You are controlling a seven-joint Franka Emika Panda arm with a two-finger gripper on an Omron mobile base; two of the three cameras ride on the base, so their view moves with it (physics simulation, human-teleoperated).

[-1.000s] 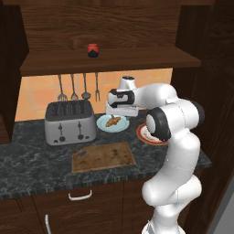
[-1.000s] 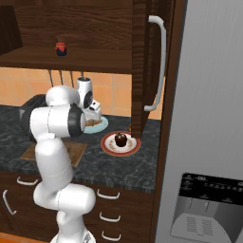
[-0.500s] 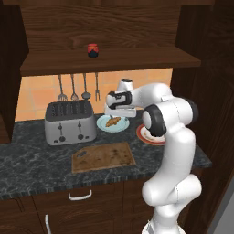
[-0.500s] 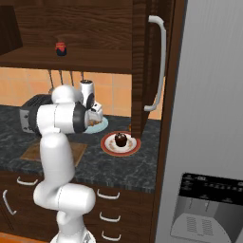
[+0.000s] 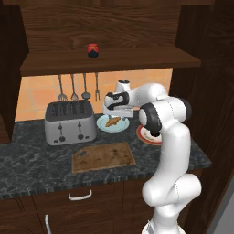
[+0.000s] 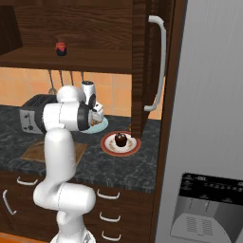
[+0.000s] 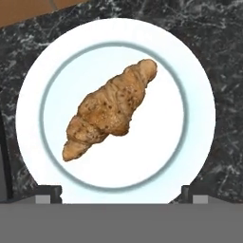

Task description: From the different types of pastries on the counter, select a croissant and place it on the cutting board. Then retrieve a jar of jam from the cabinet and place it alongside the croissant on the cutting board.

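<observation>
The croissant [image 7: 110,109] lies diagonally on a pale plate [image 7: 33,85] on the counter [image 5: 36,160], right of the toaster. My gripper [image 7: 121,193] hangs straight above it, open, its two fingertips [image 7: 47,192] wide apart at either side of the plate's near rim and touching nothing. From the left base view, the gripper [image 5: 114,113] hovers just over the croissant [image 5: 112,121]. The cutting board [image 5: 104,156] lies bare near the counter's front edge. The jar of jam [image 5: 93,50] stands on the cabinet shelf [image 5: 137,58], dark with a red lid, also in the right base view [image 6: 60,48].
A dark chocolate pastry [image 6: 121,139] sits on a red-rimmed plate [image 6: 108,147] to the right of the arm. A silver toaster [image 5: 70,122] stands left of the croissant plate. Utensils [image 5: 73,87] hang on the wall. An open cabinet door [image 6: 152,61] and a fridge [image 6: 209,118] stand at right.
The hand has shifted a little left and down over the croissant plate. The jaws have stayed open and the pastries have not moved.
</observation>
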